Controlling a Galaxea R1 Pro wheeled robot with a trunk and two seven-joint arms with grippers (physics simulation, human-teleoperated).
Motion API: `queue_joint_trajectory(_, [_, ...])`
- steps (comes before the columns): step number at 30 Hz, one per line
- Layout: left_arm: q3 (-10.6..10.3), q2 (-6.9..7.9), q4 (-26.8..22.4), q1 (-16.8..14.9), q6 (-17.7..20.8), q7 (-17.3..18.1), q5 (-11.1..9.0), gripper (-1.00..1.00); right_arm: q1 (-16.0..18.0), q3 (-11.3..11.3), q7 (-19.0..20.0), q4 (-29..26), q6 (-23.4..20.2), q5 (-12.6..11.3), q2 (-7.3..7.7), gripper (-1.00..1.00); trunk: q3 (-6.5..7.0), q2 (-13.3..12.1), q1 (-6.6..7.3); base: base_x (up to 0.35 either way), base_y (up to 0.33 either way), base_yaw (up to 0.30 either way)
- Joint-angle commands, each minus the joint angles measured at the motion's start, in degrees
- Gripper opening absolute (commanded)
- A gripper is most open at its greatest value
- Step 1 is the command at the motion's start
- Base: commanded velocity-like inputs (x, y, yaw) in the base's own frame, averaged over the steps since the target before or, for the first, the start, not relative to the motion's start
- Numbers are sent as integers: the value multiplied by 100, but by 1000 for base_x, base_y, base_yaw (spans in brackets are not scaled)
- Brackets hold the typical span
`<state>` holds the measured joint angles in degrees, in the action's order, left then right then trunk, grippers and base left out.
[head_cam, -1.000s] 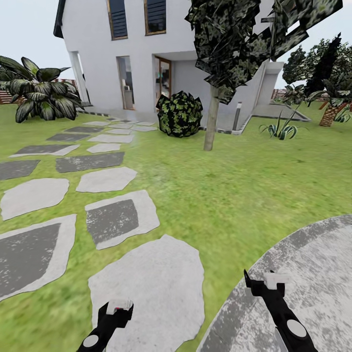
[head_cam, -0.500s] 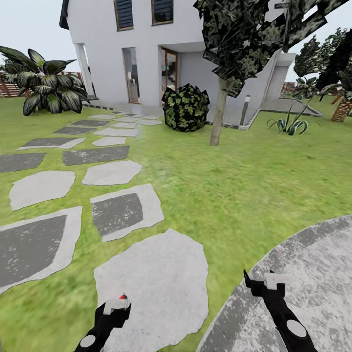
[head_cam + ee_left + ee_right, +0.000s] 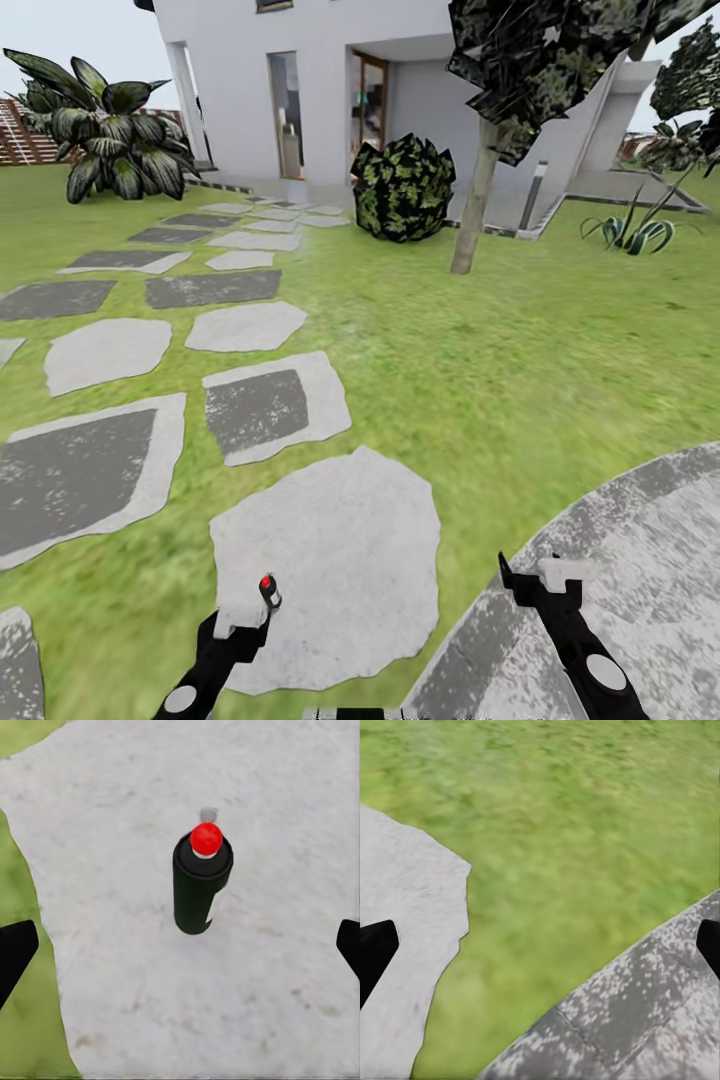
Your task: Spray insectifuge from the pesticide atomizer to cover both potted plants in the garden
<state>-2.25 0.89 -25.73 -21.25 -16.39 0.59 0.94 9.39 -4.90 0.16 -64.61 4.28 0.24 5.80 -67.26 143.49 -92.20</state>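
Pesticide atomizer (image 3: 201, 889) stands upright on a pale stepping stone (image 3: 330, 560), at 12 o'clock just ahead of the left gripper (image 3: 243, 625), whose jaws are spread wide and empty. Right gripper (image 3: 545, 585) is also spread, empty, over the patio (image 3: 640, 540) edge. Judged light, rigid, smooth-sided, easily tipped; grasp mid-body, below the red nozzle.

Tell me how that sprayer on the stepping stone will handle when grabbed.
The pesticide atomizer stands upright, tall and slim, so a sideways nudge would likely tip it. Its round body would probably roll afterwards. It looks rigid, small and likely light between the left hand's open fingers.
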Motion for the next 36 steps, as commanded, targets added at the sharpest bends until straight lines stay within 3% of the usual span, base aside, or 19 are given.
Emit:
queue_joint_trajectory(1, [-25,-4,5,-6,-27,-6,16,100,1,-2,2,1,17,3,0,100,-32,3,-1,0,0,92])
queue_joint_trajectory(8, [-40,-18,-2,-85,-39,-4,36,100,1,-8,2,-6,20,-6,0,100,-61,5,-4,0,0,19])
queue_joint_trajectory(31, [-65,-36,-6,-178,-57,2,29,100,1,-21,2,-16,28,-9,0,100,-746,35,-63,0,0,0])
queue_joint_trajectory(36, [-65,-36,-9,-178,-57,-2,29,100,-6,-20,2,-42,105,-19,8,100,-823,39,-71,0,0,0])
